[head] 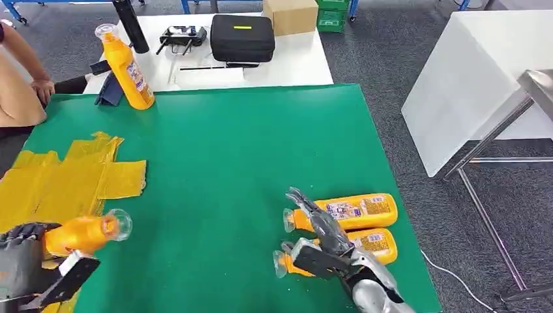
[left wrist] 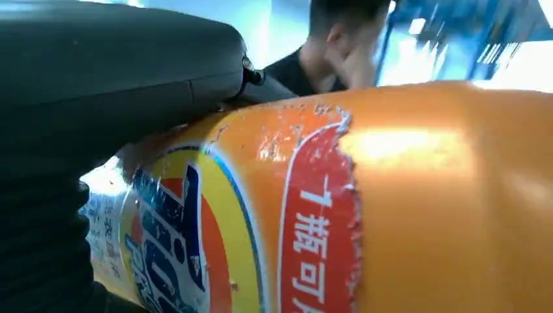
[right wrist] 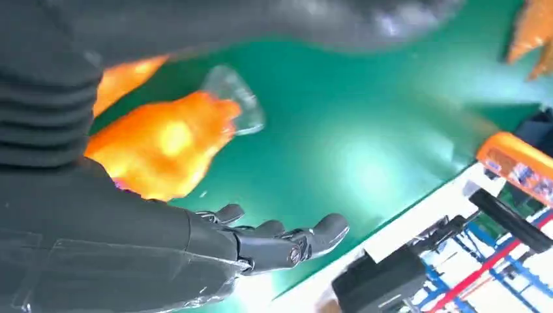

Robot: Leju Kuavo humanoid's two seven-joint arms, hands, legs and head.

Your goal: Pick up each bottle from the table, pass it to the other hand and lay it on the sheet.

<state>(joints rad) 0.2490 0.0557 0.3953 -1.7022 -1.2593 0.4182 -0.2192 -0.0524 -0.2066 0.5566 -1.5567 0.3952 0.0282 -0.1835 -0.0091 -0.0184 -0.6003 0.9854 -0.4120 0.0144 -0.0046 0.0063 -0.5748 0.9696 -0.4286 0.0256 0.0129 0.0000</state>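
Head view: left hand (head: 23, 251) clasping orange bottle (head: 81, 233), cap jutting beyond fingers, above yellow sheet (head: 65, 176). Right hand (head: 323, 244) spread, empty, over two lying bottles (head: 355, 212). Better lowered flat before release.

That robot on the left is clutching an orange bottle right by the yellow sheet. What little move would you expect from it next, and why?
Probably it lowers the left hand and lays the held bottle down on the yellow sheet. The bottle is already gripped on its side beside the sheet's near edge. The right hand hovers with fingers apart above two lying bottles, so the pass looks done.
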